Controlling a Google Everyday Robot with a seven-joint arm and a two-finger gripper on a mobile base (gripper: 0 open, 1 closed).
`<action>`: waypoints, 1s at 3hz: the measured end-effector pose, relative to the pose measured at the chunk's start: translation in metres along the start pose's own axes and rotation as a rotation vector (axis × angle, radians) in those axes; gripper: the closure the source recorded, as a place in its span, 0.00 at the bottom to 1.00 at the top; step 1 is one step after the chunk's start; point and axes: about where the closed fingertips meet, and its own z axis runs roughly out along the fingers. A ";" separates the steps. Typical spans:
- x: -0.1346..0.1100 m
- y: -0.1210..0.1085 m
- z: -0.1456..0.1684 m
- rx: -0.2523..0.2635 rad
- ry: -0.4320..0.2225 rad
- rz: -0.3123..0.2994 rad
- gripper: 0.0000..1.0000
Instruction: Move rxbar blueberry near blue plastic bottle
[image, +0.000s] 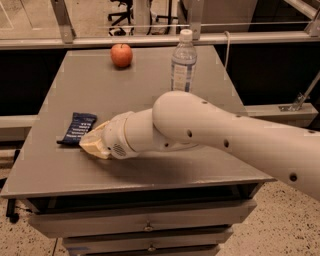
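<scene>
The rxbar blueberry (77, 128), a flat dark navy wrapper with white text, lies on the left part of the grey table (150, 85). My gripper (91, 143) is down at the table surface right beside the bar's right edge, its cream-coloured tip touching or nearly touching the wrapper. The blue plastic bottle (183, 62), clear with a white cap and blue-and-white label, stands upright at the back right of the middle, well away from the bar. My white arm reaches in from the right across the table front.
A red apple (121, 55) sits at the back left of the table. Drawers (148, 226) run below the table front. A metal rail and office chairs stand behind the table.
</scene>
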 end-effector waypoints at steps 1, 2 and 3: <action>-0.025 -0.010 -0.009 0.017 0.028 -0.099 0.16; -0.049 -0.020 -0.019 0.035 0.043 -0.181 0.00; -0.049 -0.025 -0.016 0.035 0.032 -0.194 0.00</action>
